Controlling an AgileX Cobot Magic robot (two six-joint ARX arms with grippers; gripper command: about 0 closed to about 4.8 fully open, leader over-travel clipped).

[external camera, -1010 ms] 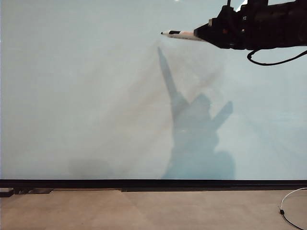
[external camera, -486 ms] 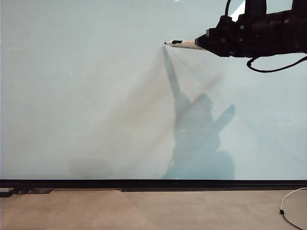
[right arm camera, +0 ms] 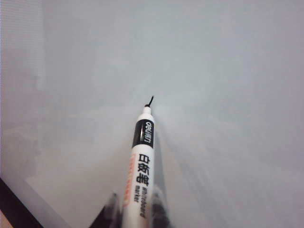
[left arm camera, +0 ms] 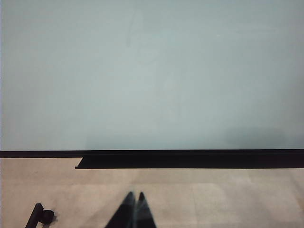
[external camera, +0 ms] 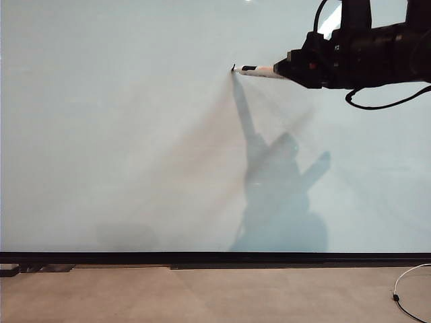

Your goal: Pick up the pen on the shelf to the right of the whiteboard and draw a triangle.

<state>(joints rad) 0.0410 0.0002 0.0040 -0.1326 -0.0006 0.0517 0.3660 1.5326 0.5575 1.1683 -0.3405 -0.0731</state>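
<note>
The pen (external camera: 258,69) is clamped in the right end effector (external camera: 291,66) at the whiteboard's (external camera: 121,134) one o'clock, its tip touching beside a short first mark (right arm camera: 150,100). Light, even pressure should be kept through each stroke. The left end effector (left arm camera: 134,211) is closed, empty, low by the worktop (left arm camera: 228,199).

Beige-brown floor or tabletop surface (external camera: 202,296): a plain band across the bottom of the exterior frame.
Thin cable (external camera: 404,296): pale where it loops at the lower right corner, dark at its end, lying on that surface.
Low dark bracket (external camera: 9,271): at the far lower left edge.
Small black fitting with a round knob (left arm camera: 40,216): lower left corner of the left wrist frame, resting on the beige surface.
</note>
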